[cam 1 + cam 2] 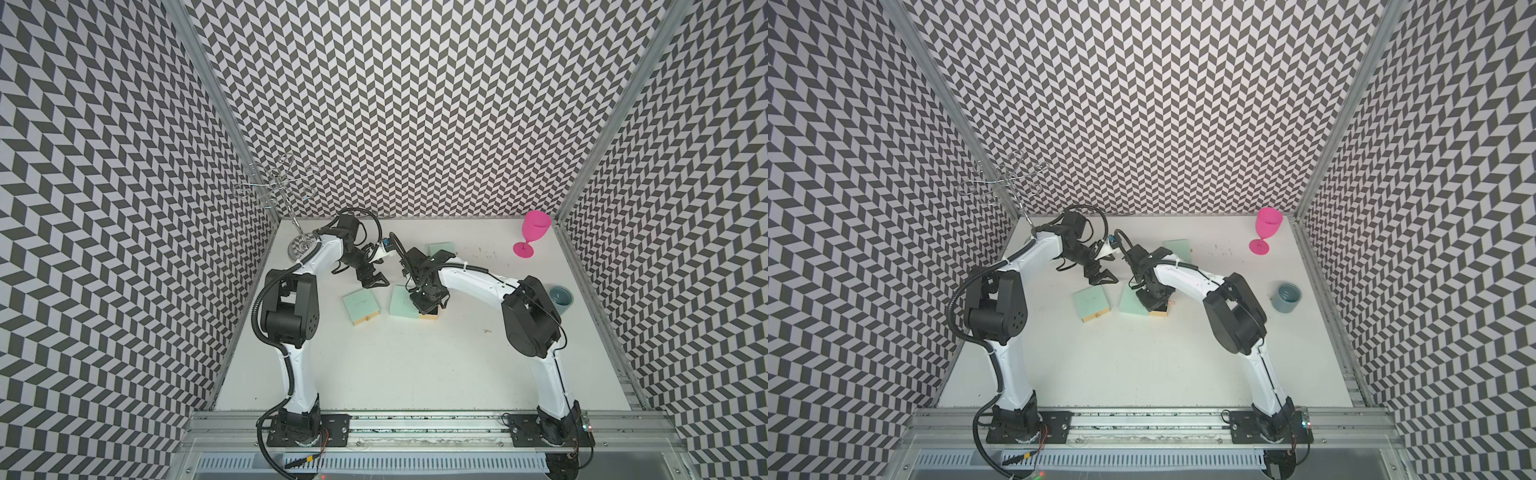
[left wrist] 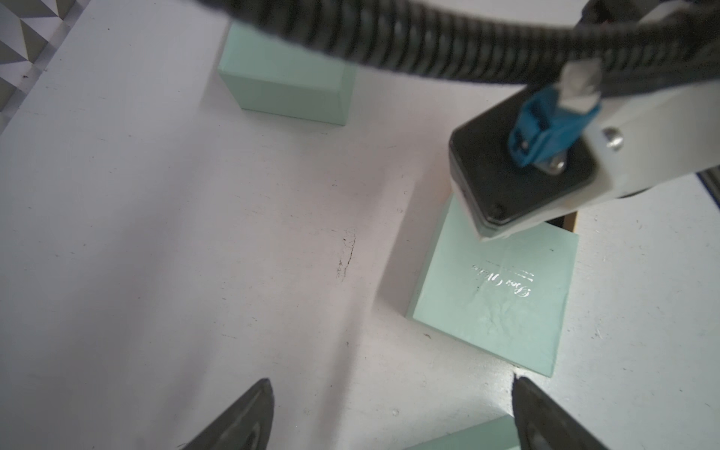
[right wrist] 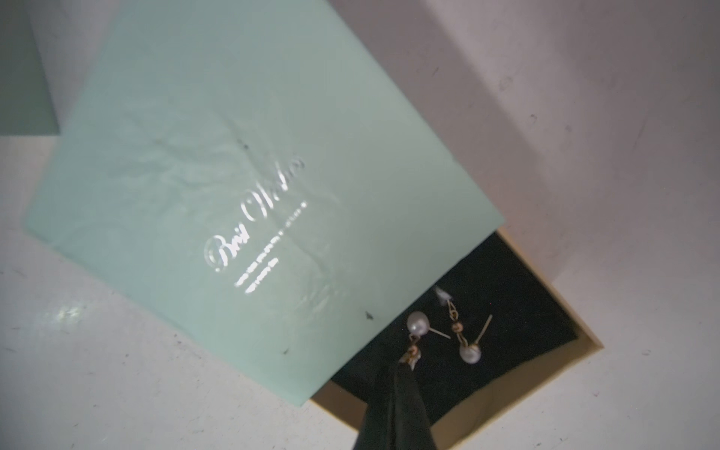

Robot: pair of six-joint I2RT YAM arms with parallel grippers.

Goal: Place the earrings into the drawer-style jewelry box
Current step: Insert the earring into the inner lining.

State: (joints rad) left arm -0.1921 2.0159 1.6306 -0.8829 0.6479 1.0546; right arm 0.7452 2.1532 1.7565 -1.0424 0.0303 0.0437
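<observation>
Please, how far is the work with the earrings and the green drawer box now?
Done: one pearl earring lies on the black lining of the pulled-out drawer. In hand: the right gripper, shut, pinches a second earring by its end over that drawer. Left: release it, and probably fetch the tiny glinting piece on the table by the right arm. The left gripper hangs open, empty.

Our left arm (image 1: 324,253) rises from its base, folds at the elbow and reaches inward with the wrist tipped downward; our left gripper (image 1: 375,284) hangs with jaws spread wide. Our right arm (image 1: 469,278) arches in from the opposite side, wrist pitched steeply down, and our right gripper (image 3: 407,364) has its fingers pressed together
</observation>
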